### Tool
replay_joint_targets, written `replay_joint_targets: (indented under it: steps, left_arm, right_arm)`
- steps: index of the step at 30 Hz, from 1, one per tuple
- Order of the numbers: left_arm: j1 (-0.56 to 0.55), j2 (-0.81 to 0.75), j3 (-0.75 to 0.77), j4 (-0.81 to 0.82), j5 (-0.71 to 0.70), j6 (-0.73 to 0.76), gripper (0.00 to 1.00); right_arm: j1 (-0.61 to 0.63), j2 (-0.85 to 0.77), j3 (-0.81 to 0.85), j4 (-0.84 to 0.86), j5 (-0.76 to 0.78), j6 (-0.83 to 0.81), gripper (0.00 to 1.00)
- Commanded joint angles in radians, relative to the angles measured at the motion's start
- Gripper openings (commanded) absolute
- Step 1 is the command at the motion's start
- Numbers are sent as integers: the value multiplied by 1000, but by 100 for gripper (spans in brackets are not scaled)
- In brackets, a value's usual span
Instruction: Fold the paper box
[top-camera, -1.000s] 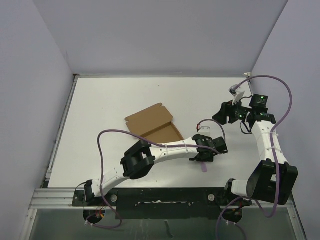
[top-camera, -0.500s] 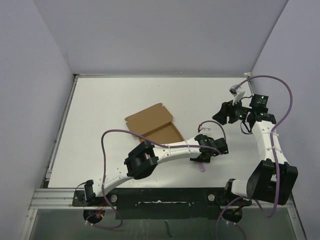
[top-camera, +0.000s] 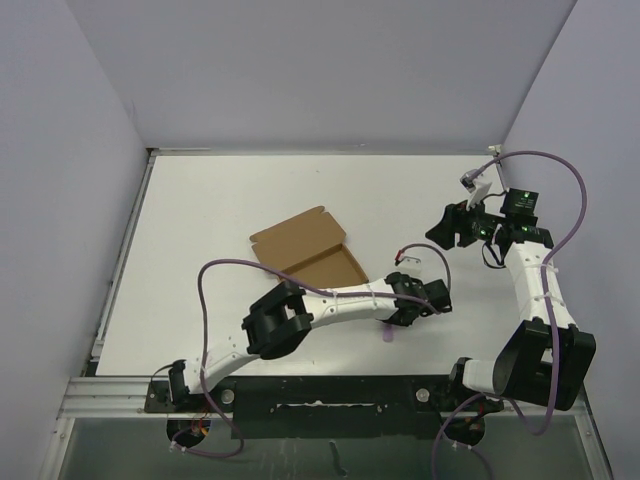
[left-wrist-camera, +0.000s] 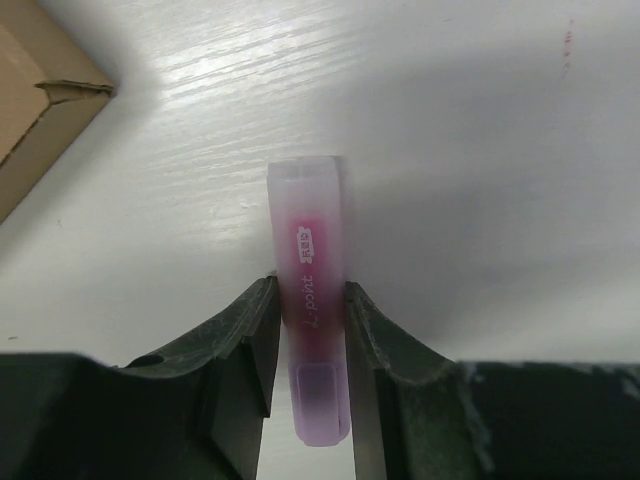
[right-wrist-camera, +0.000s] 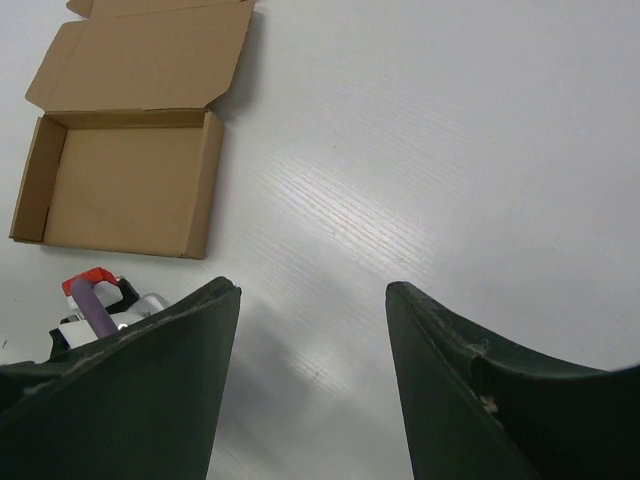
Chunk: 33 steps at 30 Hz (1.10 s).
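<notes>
Paper box (top-camera: 303, 252) sits open near the middle of the tabletop (top-camera: 200, 200). Its tray walls are raised and its lid flap is laid back flat toward the far edge, and neither arm touches it.

Off its right near corner, toward the near edge, the left arm (top-camera: 330, 298) reaches low across the tabletop. Its jaws grasp a pink stick (left-wrist-camera: 310, 250) from both sides, with the pads (left-wrist-camera: 255, 350) pressed to the lower half of the barrel. The stick lies flat on the surface, its capped end pointing away from the wrist. The low, square hold looks meant to lift the stick cleanly. Whether it is bound for the tray or simply being cleared from the work area cannot be told.

From the left wrist only one corner of the box shows, up and to the left. It is near the jaws but apart from them, and no cardboard lies between them.

The right arm (top-camera: 535, 285) is raised by the far right corner of the tabletop. Its jaws are spread and empty, with bare tabletop showing between them. The post appears chosen to keep that arm out of the left arm's way while it looks down on the box. In the right wrist view the box lies well beyond those jaws and off to their left.

Judging by the open lid, the folding itself is not yet finished, and the flap has to come over the tray.
</notes>
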Motion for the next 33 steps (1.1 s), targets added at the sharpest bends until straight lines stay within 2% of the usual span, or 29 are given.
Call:
replay_joint_targets:
  steps: [1, 10, 18, 23, 33]
  left_arm:
    - [1, -122, -132, 43, -37, 75, 13]
    - [11, -432, -537, 512, 51, 248, 15]
    - [73, -626, -767, 760, 232, 370, 13]
    - [121, -718, -838, 811, 313, 421, 10]
    - [268, -857, -899, 713, 389, 510, 9]
  right_arm:
    - [-9, -8, 23, 31, -32, 13, 61]
    - [-12, -7, 20, 36, -40, 16, 61]
    - [-12, -8, 15, 41, -48, 20, 61]
    - [-12, -6, 13, 44, -53, 21, 61]
    - [-12, 1, 10, 47, -56, 22, 61]
